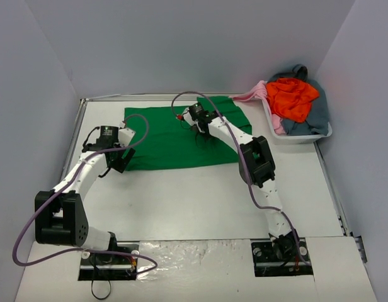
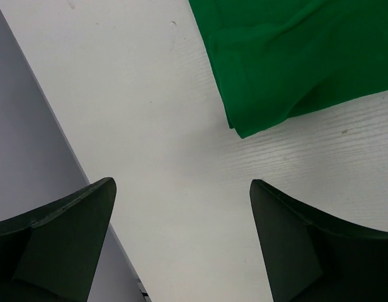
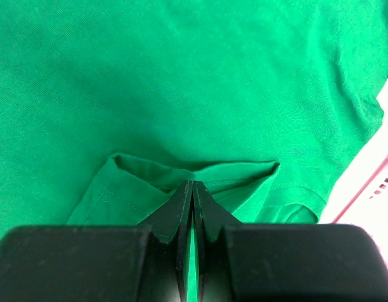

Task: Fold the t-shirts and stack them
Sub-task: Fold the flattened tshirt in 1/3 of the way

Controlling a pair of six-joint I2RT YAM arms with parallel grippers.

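Observation:
A bright green t-shirt (image 1: 175, 138) lies spread on the white table at the back middle. My right gripper (image 1: 195, 121) is shut on a hemmed edge of the green shirt (image 3: 194, 182), lifting a fold of it above the rest of the cloth. My left gripper (image 1: 112, 160) is open and empty over bare table just off the shirt's near left corner (image 2: 244, 129). Orange-red (image 1: 293, 97), pale pink (image 1: 254, 93) and grey-blue (image 1: 317, 113) shirts lie heaped in the tub at the back right.
A white plastic tub (image 1: 307, 137) stands at the back right against the wall, and its pink-draped rim shows in the right wrist view (image 3: 383, 182). Grey walls enclose the table on the left, back and right. The left wall (image 2: 24, 157) is close to my left gripper.

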